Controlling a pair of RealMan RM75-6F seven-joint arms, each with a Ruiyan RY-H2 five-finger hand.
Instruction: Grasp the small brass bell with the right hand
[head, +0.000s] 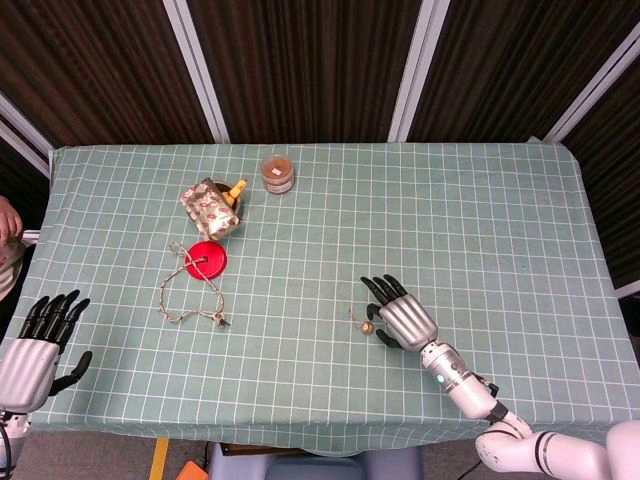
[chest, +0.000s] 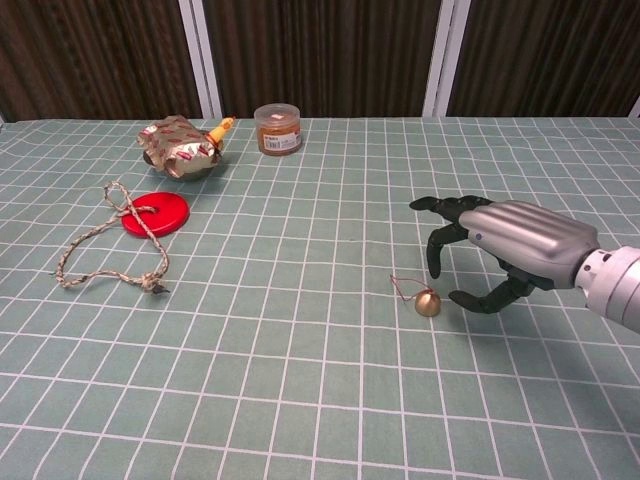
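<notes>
Right hand sat just beside the small brass bell, on its right side, fingers spread and curled downward with the thumb low near the cloth and nothing yet between them. We judged this an approach posture: the fingers arched over and the thumb underneath left a gap facing the bell, so a short move leftward would bring the bell into the pinch. In the chest view the fingertips appeared close to the bell but apart from it; we could not confirm contact from the head view, where hand and bell nearly overlapped.

Bell lay on the checked green tablecloth near the table's middle, resting on its side with its thin red cord trailing to the left, away from the hand. That left the brass body unobstructed on the approach side.

Left hand rested at the near left table edge, fingers apart, holding nothing, well apart from the work.
</notes>
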